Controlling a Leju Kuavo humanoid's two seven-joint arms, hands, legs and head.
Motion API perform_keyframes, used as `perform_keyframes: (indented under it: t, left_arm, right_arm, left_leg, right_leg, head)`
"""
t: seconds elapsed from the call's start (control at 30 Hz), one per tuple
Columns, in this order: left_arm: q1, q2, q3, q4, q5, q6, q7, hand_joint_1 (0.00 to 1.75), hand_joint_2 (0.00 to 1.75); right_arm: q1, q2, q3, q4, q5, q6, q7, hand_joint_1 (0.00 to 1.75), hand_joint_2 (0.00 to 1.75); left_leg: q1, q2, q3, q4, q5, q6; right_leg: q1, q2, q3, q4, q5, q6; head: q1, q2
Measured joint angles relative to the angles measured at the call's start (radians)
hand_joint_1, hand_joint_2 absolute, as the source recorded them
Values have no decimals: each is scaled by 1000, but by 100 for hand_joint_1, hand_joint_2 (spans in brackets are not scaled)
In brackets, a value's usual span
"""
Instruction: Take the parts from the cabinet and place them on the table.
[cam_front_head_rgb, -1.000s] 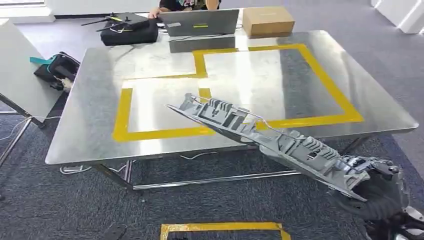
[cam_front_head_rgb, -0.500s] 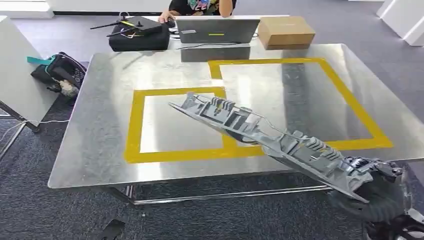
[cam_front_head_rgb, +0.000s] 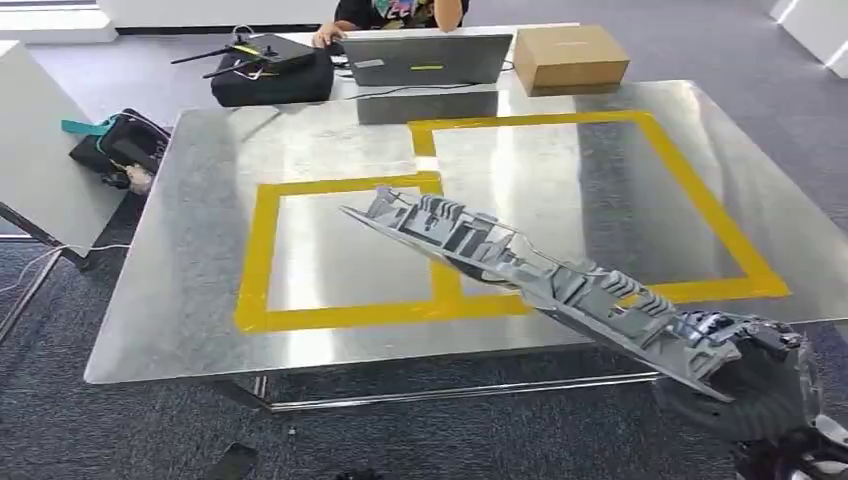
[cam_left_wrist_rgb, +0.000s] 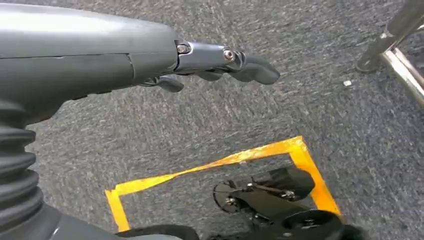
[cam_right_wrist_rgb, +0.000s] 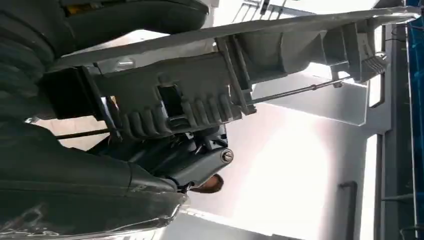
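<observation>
Above the near edge of the steel table (cam_front_head_rgb: 180, 300), a long grey moulded plastic part (cam_front_head_rgb: 540, 280), ribbed and clipped along its length, slants over the yellow tape outlines (cam_front_head_rgb: 262, 250). Its lower end is gripped by the right hand (cam_front_head_rgb: 745, 385), low at the table's corner. Over grey carpet (cam_left_wrist_rgb: 200, 125), the left hand (cam_left_wrist_rgb: 215, 62) hangs with fingers loosely extended, holding nothing.

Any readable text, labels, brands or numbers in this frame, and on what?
None can be read.
Laptop: a small green mark and a pale sticker on its lid, too blurred to read.
Cardboard box: no print that can be made out.
Grey part held by the right hand: no visible markings.
</observation>
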Motion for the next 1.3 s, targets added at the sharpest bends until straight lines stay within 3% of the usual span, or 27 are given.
perform_keyframes:
  t: [0.03,0.1,0.2,0.23,0.27,0.37,0.4,0.43,0.47,0.53,0.57,0.6,0.63,0.7,0.8,0.87,0.97,1.1,1.3]
  left_arm:
    - [0,2,0,0,0,0,0,0,175]
    - [-2,2,-1,0,0,0,0,0,175]
    - [-2,2,-1,0,0,1,0,0,175]
    - [-1,3,-1,0,0,2,0,0,175]
    - [-3,4,-1,0,0,3,0,0,175]
    - [-2,2,-1,0,0,3,0,0,175]
    - [0,2,-1,0,0,3,0,0,175]
    - [3,2,-1,0,0,3,0,0,175]
    - [5,2,-1,0,0,3,0,0,175]
    - [3,2,-1,0,0,3,0,0,175]
    - [3,3,-1,0,0,3,0,0,175]
    - [1,4,-1,0,0,3,0,0,175]
    - [1,5,-2,0,0,3,0,0,175]
    - [4,5,-2,0,-1,3,0,0,175]
    - [0,5,-2,0,-1,3,0,0,175]
    - [-1,5,-2,0,-2,4,0,0,175]
    - [-1,3,-2,0,-2,4,0,0,175]
    - [0,2,-2,0,-3,3,0,0,175]
    - [2,2,-2,0,-2,2,-12,0,175]
  right_arm:
    - [-1,0,0,0,0,-1,0,175,175]
    - [-5,0,0,-1,-1,-2,0,175,175]
    - [-5,0,2,0,0,-3,0,175,175]
    - [-6,0,1,-3,0,-3,0,175,175]
    - [-7,0,1,-4,1,-4,1,175,175]
    - [-7,0,1,-4,1,-5,0,175,175]
    - [-5,0,1,-3,1,-5,0,175,175]
    - [-4,0,1,-3,1,-5,1,175,175]
    - [-4,0,1,-3,1,-5,1,175,175]
    - [-5,0,1,-3,1,-5,1,175,175]
    - [-5,0,1,-2,1,-5,1,175,175]
    - [-6,0,1,-2,0,-5,0,175,175]
    - [-5,0,1,-2,1,-5,0,175,175]
    - [-3,0,1,-2,4,-6,2,175,175]
    - [-5,0,0,-2,8,-7,1,175,175]
    - [-5,0,0,-2,22,-17,2,175,175]
    - [-5,0,-5,-2,38,-31,5,175,175]
    - [-4,-3,-15,-2,66,-60,12,175,175]
    - [0,-58,-105,30,214,-206,89,175,175]
  left_leg:
    - [0,1,48,-93,46,2]
    - [-1,0,85,-146,7,14]
    - [-4,-2,81,-141,-11,35]
    - [3,-2,88,-148,-14,41]
    - [3,-2,91,-148,-18,46]
    - [3,-2,97,-148,-28,53]
    - [3,-2,101,-148,-32,54]
    - [3,-2,107,-148,-36,53]
    - [4,-2,115,-148,-40,51]
    - [7,-5,134,-148,-49,44]
    - [5,-7,135,-148,-52,38]
    - [-1,-10,132,-140,-52,34]
    - [-4,-10,125,-140,-49,33]
    - [-6,-8,123,-144,-39,56]
    - [-4,-7,127,-153,-36,60]
    - [-2,-7,129,-159,-32,51]
    - [3,-7,130,-164,-31,23]
    - [4,-7,129,-164,-29,19]
    - [2,-7,129,-164,-29,18]
  right_leg:
    - [-1,0,13,0,-12,4]
    - [7,2,4,6,-32,15]
    - [6,-1,13,-12,-35,24]
    - [5,-1,18,-11,-46,31]
    - [5,-3,4,24,-62,35]
    - [5,-2,-147,280,-165,36]
    - [5,-2,-195,344,-170,37]
    - [3,-2,-219,354,-143,40]
    - [1,-3,-218,313,-89,44]
    - [-8,-4,-170,146,40,52]
    - [-14,-5,-157,85,72,60]
    - [-10,-1,-149,66,63,58]
    - [-14,1,-146,64,69,48]
    - [-13,5,-153,62,74,50]
    - [-8,7,-153,62,74,41]
    - [-6,6,-153,62,74,35]
    - [-2,5,-155,63,75,26]
    - [-1,5,-155,63,75,25]
    - [-3,3,-157,58,76,25]
  head:
    - [-1,0]
    - [-3,0]
    - [-1,0]
    - [-2,0]
    - [4,0]
    - [7,0]
    - [6,0]
    - [6,0]
    - [7,0]
    - [7,0]
    - [8,0]
    - [11,0]
    - [6,0]
    - [3,0]
    - [3,0]
    - [3,0]
    - [3,0]
    - [4,0]
    - [4,0]
